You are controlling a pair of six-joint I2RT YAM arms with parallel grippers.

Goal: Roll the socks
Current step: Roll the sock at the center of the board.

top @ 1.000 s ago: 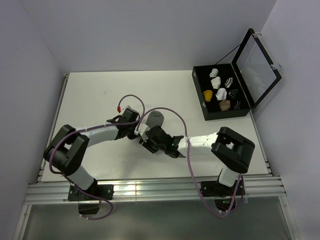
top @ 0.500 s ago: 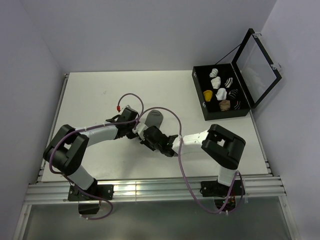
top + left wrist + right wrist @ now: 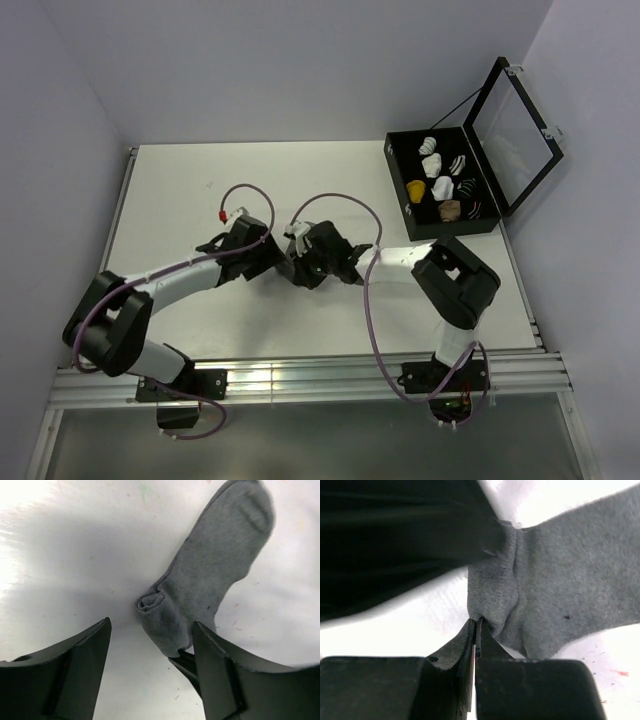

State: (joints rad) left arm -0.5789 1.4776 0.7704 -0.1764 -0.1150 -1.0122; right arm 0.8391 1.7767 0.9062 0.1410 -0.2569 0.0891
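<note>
Your plain grey fabric sock lies flat on the white table, near its middle, where the two arms meet. In the left wrist view it stretches from a small, tightly curled end at the centre of the frame out toward 1 o'clock, where the toe lies smooth. The curled end shows a little spiral of fabric facing 9 o'clock.

Your left gripper is spread wide. One finger stands at 8 o'clock of the curled end and the other at 4 o'clock, and neither touches the cloth.

Your right gripper has its fingers pressed together, with only a thin slit between them. Their tips meet right at the bunched hem of the sock. In the right wrist view a thin fold of fabric appears to be caught in that slit. From the left wrist, this dark tip pokes out from under the curled end at 5 o'clock.

Out at 2 o'clock on the table sits a black compartmented box with its clear lid standing open. A mustard-yellow sock bundle rests in a compartment on the box's 9 o'clock side. White bundles, a black-and-white striped bundle and a tan bundle fill compartments around it. Purple cables loop over both arms.
</note>
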